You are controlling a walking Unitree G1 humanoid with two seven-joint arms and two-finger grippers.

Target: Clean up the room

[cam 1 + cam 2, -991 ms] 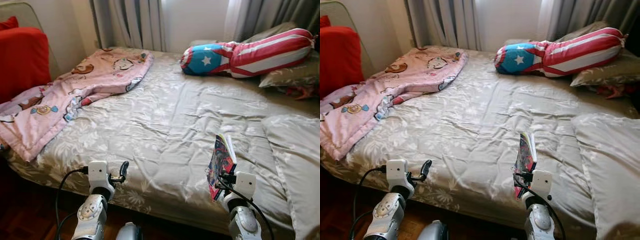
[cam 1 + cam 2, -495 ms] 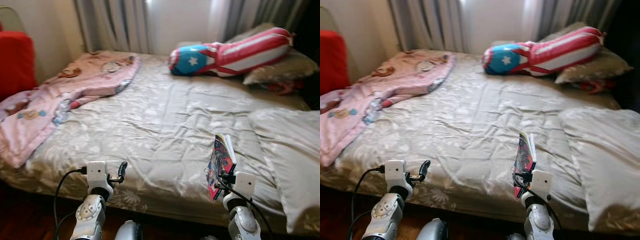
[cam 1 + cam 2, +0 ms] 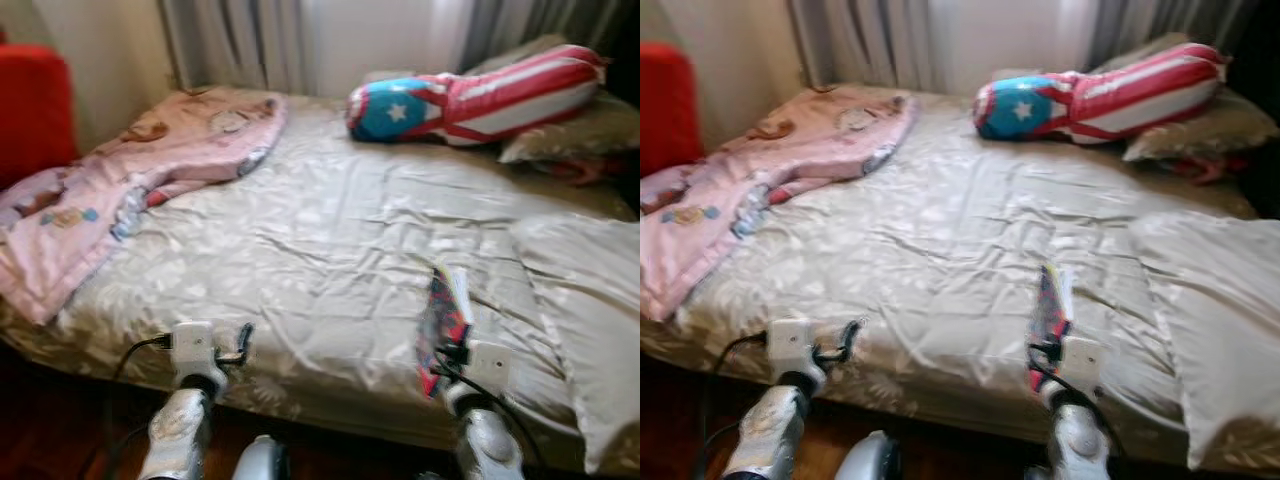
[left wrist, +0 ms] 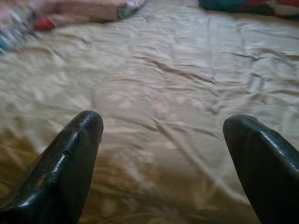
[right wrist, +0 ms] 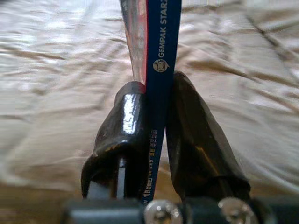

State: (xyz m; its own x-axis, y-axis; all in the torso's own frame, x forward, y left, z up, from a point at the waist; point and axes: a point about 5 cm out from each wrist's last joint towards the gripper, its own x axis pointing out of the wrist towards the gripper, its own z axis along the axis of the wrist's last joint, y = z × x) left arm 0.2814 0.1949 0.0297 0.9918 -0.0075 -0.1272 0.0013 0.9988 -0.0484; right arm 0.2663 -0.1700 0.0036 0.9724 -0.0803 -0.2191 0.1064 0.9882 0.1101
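At the far left stands a red armchair (image 3: pixel 35 110) against the wall, just beside the bed (image 3: pixel 330 250). A pink blanket with cartoon prints (image 3: pixel 120 190) lies crumpled over the bed's left side, running from the far left corner down to the near left edge, where it hangs over the side. The bed is covered in a wrinkled grey-beige floral sheet, and grey curtains (image 3: pixel 240 40) hang behind its far edge.

The left tool (image 3: pixel 238 343) hovers at the near edge of the bed, left of centre, holding nothing; in the left wrist view its two black fingers (image 4: pixel 65 163) stand wide apart with bare sheet between them.

In the middle of the far side lies a long bolster pillow (image 3: pixel 470 95) with a blue end bearing a white star and red and white stripes along the rest. It leans against a grey patterned pillow (image 3: pixel 570 130) at the far right.

The right tool (image 3: pixel 450 350) is at the near edge of the bed, right of centre, clamped on a thin colourful book (image 3: pixel 440 315) held upright on its edge above the sheet. In the right wrist view the fingers (image 5: pixel 121 135) pinch the book's blue spine (image 5: pixel 161 70), which bears white lettering.

At the near right a large pale pillow (image 3: pixel 580 310) lies on the bed, close beside the book.
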